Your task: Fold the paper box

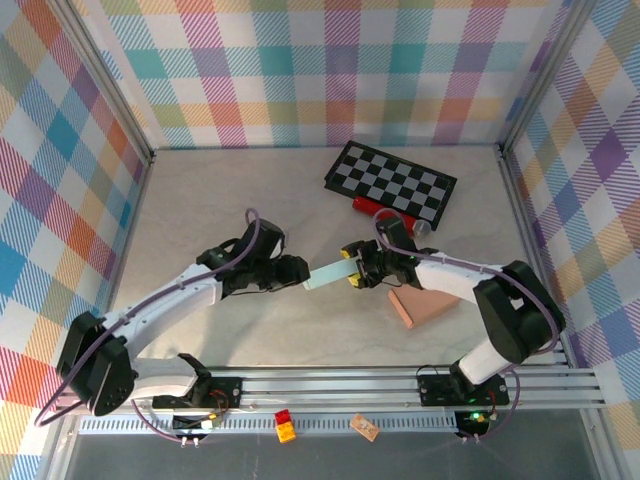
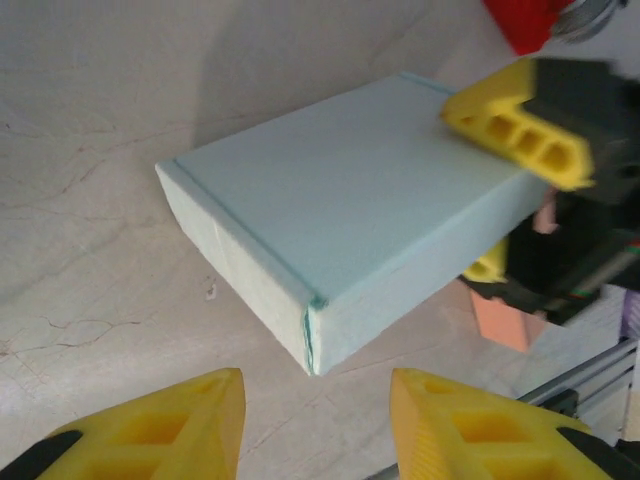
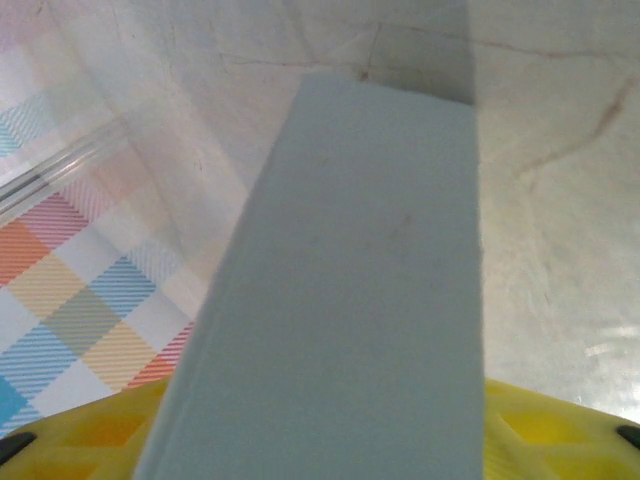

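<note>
While the right gripper clamps one end of the pale blue paper box, the box juts out toward the left gripper, whose fingers stand apart and empty, just short of its near corner, above the tabletop.

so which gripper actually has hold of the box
The right gripper: its fingers clamp one end of the paper box; the left gripper stands open, just short of the other end.
</note>
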Controlling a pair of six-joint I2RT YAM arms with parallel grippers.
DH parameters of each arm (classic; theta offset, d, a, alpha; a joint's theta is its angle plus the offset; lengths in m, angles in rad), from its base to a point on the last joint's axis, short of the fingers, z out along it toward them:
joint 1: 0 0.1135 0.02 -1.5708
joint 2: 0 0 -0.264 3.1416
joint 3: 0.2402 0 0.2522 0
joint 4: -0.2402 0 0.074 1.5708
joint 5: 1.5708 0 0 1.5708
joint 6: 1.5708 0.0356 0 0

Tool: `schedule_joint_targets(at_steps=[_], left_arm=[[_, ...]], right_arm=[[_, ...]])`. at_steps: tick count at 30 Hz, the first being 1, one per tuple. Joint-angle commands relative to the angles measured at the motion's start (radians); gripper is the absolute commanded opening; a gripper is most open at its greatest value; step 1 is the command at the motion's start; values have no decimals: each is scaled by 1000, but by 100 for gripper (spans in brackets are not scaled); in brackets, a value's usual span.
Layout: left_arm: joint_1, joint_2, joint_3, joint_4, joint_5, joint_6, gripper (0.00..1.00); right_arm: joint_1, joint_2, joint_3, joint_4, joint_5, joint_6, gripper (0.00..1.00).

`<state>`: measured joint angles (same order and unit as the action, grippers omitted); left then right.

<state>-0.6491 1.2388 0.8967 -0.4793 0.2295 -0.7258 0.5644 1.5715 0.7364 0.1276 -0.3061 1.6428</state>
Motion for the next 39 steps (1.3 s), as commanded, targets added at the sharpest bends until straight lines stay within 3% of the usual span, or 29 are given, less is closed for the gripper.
schedule_joint_targets(at_steps=[1,5,9,13,17,22,25,33,39], left_arm=[[35,-59,26,-29,-18,-23,43],[73,-106,5,18,-17,-27,43],[78,-148,-4,60,-15,-10,43],[82,-179,-5,35,-37,14,44],[85,-186,-16,31,-35,14,43],[86,-186,-13,34,-24,23,43],[86,-185,-15,25,-17,33,43],[86,-209,-28,-22,-2,56,43],[88,-252,-31,-76,-27,70,45]], right_arm=[[2,71,-29,281,-33,-77,59],[3,167,-44,464,-69,-84,57],[3,174,-52,462,-62,-97,60],[3,140,-24,281,-58,-135,70],[3,130,66,-23,-90,-179,80],[2,110,223,-476,-107,-267,88],[1,77,257,-663,-75,-295,90],[-3,-99,297,-808,80,-429,91],[-39,-264,328,-895,234,-659,99]])
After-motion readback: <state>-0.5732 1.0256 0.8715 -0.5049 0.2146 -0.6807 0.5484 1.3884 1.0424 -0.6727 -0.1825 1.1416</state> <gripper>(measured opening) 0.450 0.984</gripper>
